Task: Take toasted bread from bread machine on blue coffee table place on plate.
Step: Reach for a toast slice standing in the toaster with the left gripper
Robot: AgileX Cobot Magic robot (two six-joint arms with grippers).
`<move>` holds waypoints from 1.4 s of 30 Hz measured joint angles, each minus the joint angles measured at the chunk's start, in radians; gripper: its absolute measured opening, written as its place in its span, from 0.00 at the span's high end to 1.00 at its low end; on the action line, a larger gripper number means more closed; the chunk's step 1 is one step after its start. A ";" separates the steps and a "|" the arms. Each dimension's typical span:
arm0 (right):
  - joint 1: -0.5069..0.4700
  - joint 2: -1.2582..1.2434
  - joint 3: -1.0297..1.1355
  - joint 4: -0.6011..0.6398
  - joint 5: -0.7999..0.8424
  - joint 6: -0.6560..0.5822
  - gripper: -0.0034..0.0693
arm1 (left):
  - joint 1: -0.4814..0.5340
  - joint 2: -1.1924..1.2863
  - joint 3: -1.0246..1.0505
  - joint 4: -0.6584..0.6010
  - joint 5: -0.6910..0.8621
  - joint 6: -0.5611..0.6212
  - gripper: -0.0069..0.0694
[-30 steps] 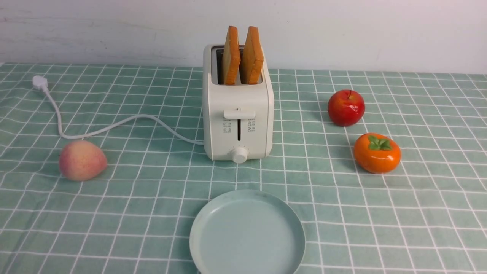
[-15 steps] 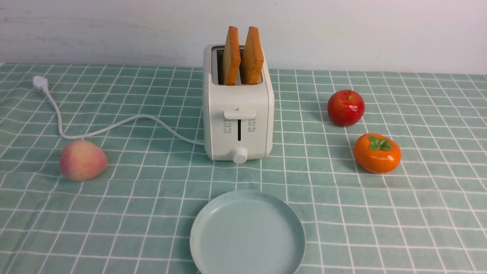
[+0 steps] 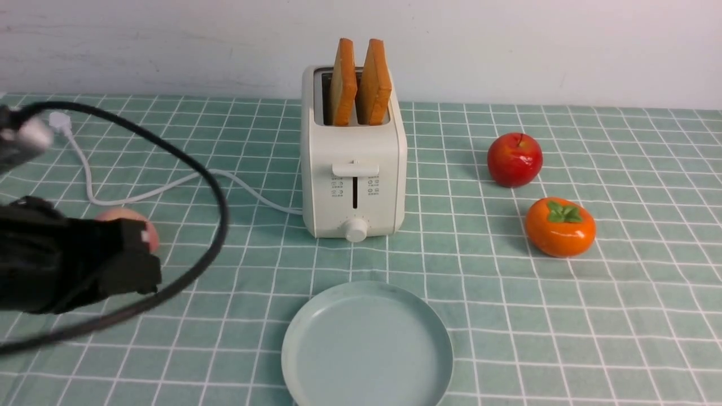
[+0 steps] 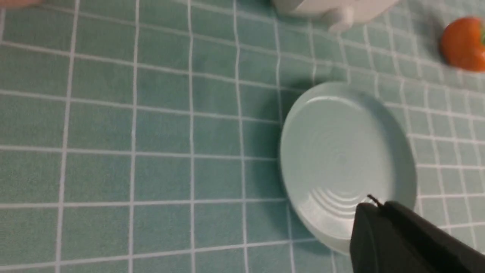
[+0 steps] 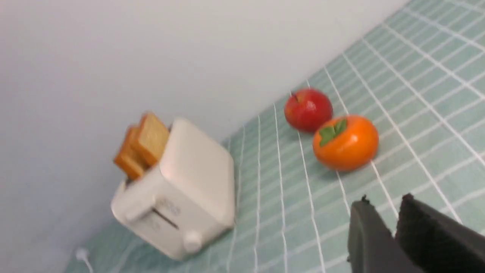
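We see both toast slices (image 3: 359,84) upright in the toaster (image 3: 354,169), behind the plate (image 3: 366,347) on the tabletop (image 3: 496,344). Our left claw (image 4: 373,203) is closed, holding nothing; our right claw (image 5: 384,201), blurred, seems to show a narrow gap between its tips.

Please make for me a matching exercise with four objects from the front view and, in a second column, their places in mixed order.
1. golden-brown square toast slices
2. round pale blue-green plate
3. shiny red apple
4. glossy orange persimmon

A. just nearer the robot than the apple
B. nearer the robot than the cream-white boxy toaster
C. upright in the toaster slots
D. just beyond the persimmon

Pairs: 1-C, 2-B, 3-D, 4-A
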 joint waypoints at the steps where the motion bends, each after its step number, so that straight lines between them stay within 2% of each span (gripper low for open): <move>1: 0.000 0.035 -0.035 -0.019 0.066 -0.016 0.87 | -0.002 0.043 -0.023 0.005 0.014 0.005 0.93; 2: 0.000 0.107 -0.097 -0.046 0.146 -0.038 0.94 | -0.013 0.122 -0.074 0.014 0.032 0.009 0.93; 3: 0.000 0.166 -0.142 -0.066 0.217 -0.047 0.97 | -0.029 0.183 -0.120 0.027 0.042 0.009 0.93; 7: 0.000 0.395 -0.299 -0.098 0.477 -0.089 0.98 | -0.137 0.356 -0.310 0.122 0.062 -0.051 0.93; 10: 0.000 0.498 -0.368 -0.099 0.574 -0.154 0.98 | -0.205 0.439 -0.453 0.186 0.082 -0.122 0.93; 14: 0.000 0.557 -0.410 -0.063 0.593 -0.263 0.97 | -0.232 0.540 -0.673 0.247 0.134 -0.166 0.93; 19: 0.000 0.558 -0.410 -0.030 0.579 -0.285 0.96 | -0.232 0.609 -0.864 0.247 0.113 -0.158 0.93; 24: 0.000 0.558 -0.410 -0.017 0.544 -0.292 0.96 | -0.232 0.679 -0.965 0.150 -0.019 -0.042 0.91; 26: 0.000 0.558 -0.410 -0.017 0.542 -0.292 0.96 | -0.232 0.702 -0.968 0.121 -0.071 0.006 0.84; 30: 0.000 0.558 -0.410 -0.014 0.542 -0.292 0.96 | -0.232 0.767 -0.969 0.041 -0.165 0.107 0.60; 31: 0.000 0.558 -0.410 -0.014 0.542 -0.292 0.96 | -0.232 0.770 -0.969 0.036 -0.170 0.107 0.59; 33: 0.000 0.558 -0.410 -0.013 0.542 -0.292 0.96 | -0.232 0.807 -0.969 -0.016 -0.200 0.165 0.41; 36: 0.000 0.558 -0.410 -0.013 0.542 -0.292 0.96 | -0.232 0.848 -0.969 -0.065 -0.226 0.220 0.23; 38: 0.000 0.558 -0.410 -0.013 0.542 -0.292 0.96 | -0.232 0.870 -0.969 -0.079 -0.260 0.238 0.17; 40: 0.000 0.558 -0.410 -0.013 0.542 -0.292 0.96 | -0.232 0.886 -0.969 -0.084 -0.304 0.241 0.15; 42: 0.000 0.558 -0.410 -0.013 0.542 -0.292 0.95 | -0.232 0.903 -0.969 -0.087 -0.347 0.244 0.18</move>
